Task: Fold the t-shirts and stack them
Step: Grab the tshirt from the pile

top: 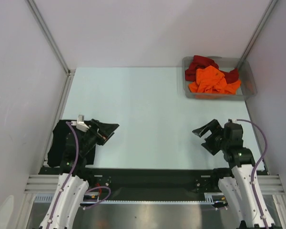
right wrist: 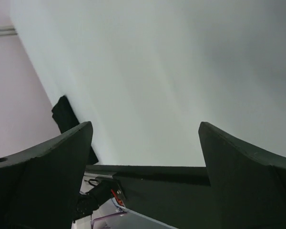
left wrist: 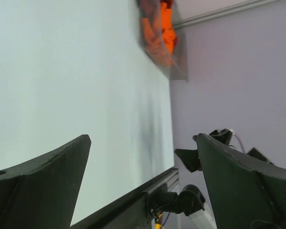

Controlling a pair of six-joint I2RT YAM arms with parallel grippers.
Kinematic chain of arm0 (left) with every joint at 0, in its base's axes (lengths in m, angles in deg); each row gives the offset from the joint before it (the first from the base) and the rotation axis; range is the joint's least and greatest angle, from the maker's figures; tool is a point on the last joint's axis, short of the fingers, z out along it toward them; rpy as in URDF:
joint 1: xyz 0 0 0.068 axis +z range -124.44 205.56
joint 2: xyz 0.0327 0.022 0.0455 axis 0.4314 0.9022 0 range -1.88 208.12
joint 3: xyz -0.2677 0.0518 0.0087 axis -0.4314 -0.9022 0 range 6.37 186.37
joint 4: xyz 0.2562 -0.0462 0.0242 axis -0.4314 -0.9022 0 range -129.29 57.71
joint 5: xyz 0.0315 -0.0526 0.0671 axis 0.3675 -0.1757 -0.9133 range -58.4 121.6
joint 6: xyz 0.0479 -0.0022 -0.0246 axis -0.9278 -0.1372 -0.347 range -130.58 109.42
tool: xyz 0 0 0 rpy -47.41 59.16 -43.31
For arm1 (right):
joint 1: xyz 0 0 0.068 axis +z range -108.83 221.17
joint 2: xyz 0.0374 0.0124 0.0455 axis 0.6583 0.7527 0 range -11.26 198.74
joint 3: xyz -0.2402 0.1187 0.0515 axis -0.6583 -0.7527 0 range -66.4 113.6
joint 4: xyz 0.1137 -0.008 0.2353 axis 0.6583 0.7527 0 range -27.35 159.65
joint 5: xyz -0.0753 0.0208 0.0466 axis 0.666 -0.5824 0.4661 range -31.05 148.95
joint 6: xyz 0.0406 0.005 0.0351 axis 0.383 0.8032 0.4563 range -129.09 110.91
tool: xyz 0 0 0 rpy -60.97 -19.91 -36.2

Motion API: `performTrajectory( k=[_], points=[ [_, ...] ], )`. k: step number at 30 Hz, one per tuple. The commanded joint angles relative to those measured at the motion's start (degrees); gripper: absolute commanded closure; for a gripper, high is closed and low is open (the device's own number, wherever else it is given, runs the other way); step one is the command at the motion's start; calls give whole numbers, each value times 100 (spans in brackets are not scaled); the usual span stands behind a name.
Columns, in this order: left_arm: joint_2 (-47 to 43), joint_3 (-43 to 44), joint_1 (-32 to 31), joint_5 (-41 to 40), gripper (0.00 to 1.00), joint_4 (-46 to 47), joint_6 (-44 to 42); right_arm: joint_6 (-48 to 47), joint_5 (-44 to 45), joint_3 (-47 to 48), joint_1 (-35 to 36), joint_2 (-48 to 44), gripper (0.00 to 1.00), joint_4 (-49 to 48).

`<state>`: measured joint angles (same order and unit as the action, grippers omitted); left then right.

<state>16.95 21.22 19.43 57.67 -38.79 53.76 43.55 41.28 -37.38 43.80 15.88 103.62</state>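
The black t-shirt (top: 57,143) lay largely hidden under the left arm (top: 67,191) in the top view, its folds too dark to make out, and the right wrist view caught only a strip of it along the table's left edge. In the tray (top: 251,81), the dark red t-shirt (top: 200,62) was mostly covered by the orange t-shirt (top: 212,81), and the left wrist view showed that tray blurred and cut by the top edge. The left gripper (left wrist: 143,137) and right gripper (right wrist: 145,124) each ran off the bottom edge of their own view.
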Motion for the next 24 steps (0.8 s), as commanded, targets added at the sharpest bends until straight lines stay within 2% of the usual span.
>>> performTrajectory(
  k=[1,5,11,13,17,19,24],
  points=[
    [348,430,50,-250,0,-790,-727,-289,966,717,-26,826,0,210],
    [1015,1149,42,-575,0,-1668,-1519,-823,1494,1498,-70,1899,0,-228],
    [1007,1694,59,-1349,0,-2537,-1608,-1563,2162,2915,-219,3797,0,-791],
    [1035,1871,59,-1385,0,-2803,-1696,-1669,2452,3723,-473,4585,2,-801],
    [1035,2012,68,-393,0,-2094,-2635,-2161,3390,5085,-536,5869,3,-827],
    [1105,2100,68,-217,0,-1961,-2935,-2538,3507,5673,-580,6293,3,-976],
    [1342,2382,77,310,2,-1600,-3339,-3023,3561,7036,-659,8068,6,-1285]
  ],
)
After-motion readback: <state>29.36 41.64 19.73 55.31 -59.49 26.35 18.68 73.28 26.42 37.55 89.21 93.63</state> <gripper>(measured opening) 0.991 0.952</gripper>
